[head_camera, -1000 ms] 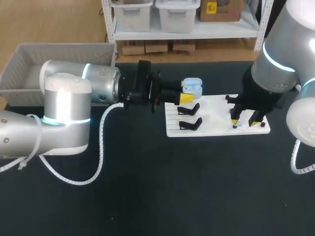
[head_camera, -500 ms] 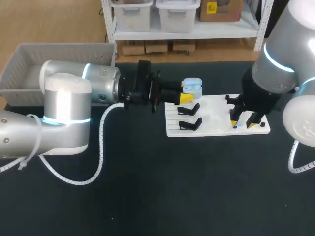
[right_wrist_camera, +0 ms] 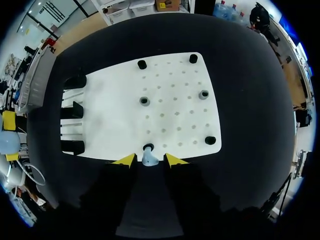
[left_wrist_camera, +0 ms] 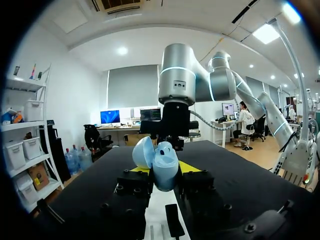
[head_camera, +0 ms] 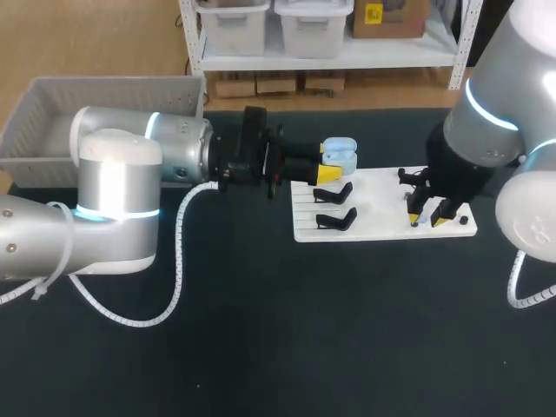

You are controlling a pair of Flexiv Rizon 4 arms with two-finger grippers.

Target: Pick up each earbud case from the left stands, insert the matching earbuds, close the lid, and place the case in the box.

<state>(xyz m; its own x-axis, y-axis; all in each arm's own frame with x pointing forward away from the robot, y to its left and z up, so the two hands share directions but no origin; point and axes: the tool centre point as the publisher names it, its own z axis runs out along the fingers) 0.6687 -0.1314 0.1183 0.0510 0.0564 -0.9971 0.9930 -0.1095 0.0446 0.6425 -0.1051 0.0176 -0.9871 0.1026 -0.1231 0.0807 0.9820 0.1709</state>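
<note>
My left gripper [head_camera: 328, 165] is shut on a light blue earbud case [head_camera: 340, 155] with its lid open, held just above the left edge of the white board [head_camera: 382, 187]. In the left wrist view the case [left_wrist_camera: 162, 165] sits between the yellow tips of that gripper [left_wrist_camera: 164, 173]. My right gripper [head_camera: 427, 215] points down at the board's front right part. In the right wrist view its fingers straddle a light blue earbud [right_wrist_camera: 149, 161] standing on a peg, and a thin gap shows on each side, so the right gripper [right_wrist_camera: 148, 158] is open.
Three black stands [head_camera: 334, 193] [head_camera: 337, 219] sit on the board's left part. Grey pegs [right_wrist_camera: 144, 101] [right_wrist_camera: 203, 94] and black pegs [right_wrist_camera: 142, 64] [right_wrist_camera: 210, 140] dot its right part. A grey basket [head_camera: 52, 104] stands at the far left.
My right gripper's fingers have drawn closer together around the earbud. The left arm and the case have not moved.
</note>
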